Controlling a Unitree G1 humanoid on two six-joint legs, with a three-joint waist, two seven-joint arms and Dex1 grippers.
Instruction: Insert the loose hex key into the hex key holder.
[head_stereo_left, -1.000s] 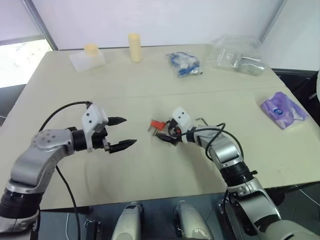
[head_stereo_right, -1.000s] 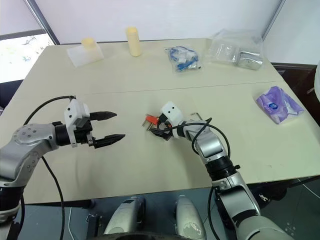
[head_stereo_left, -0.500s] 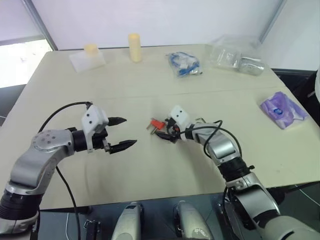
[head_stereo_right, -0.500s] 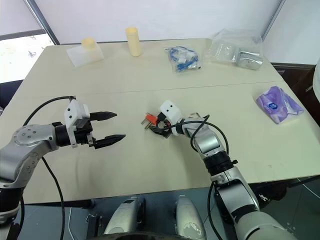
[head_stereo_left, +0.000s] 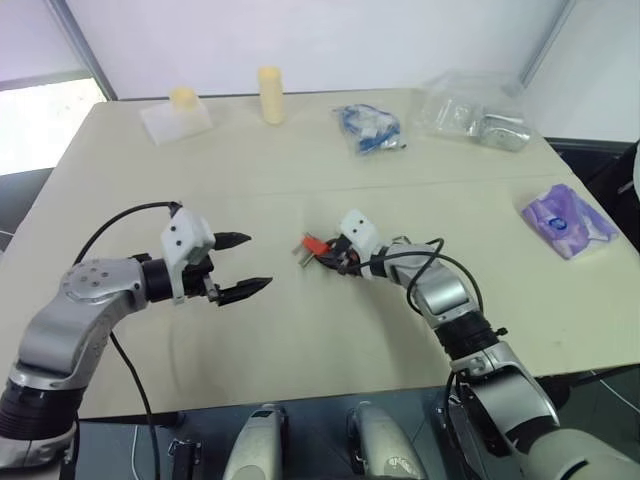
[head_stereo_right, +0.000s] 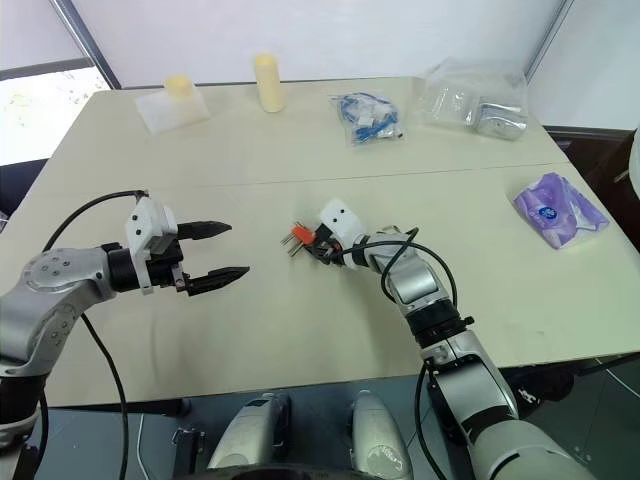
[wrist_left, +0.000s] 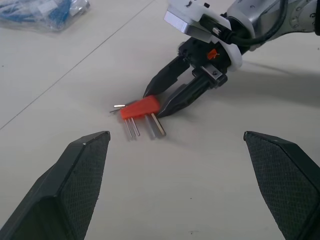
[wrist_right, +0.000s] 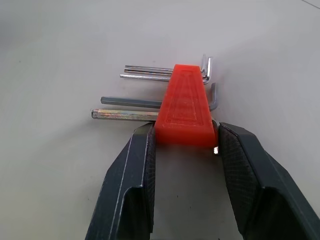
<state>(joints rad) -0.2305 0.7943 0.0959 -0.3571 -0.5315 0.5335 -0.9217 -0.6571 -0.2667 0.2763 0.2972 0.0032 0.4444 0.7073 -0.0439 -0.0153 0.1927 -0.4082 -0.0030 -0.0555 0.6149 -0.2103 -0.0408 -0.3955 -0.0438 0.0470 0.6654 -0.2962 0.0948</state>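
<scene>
The beige table (head_stereo_left: 300, 330) carries all. At centre-left the left pincer (head_stereo_left: 245, 265) hovers released. At centre the right pincer (wrist_right: 184, 145) is clenched on the hex key holder (wrist_right: 184, 107), whose prongs point toward frame left in the head views.

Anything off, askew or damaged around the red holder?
Nothing stands out. The hex key holder lies flat on the table, its seated keys straight and parallel, and the right tool grips its wide end squarely.
</scene>
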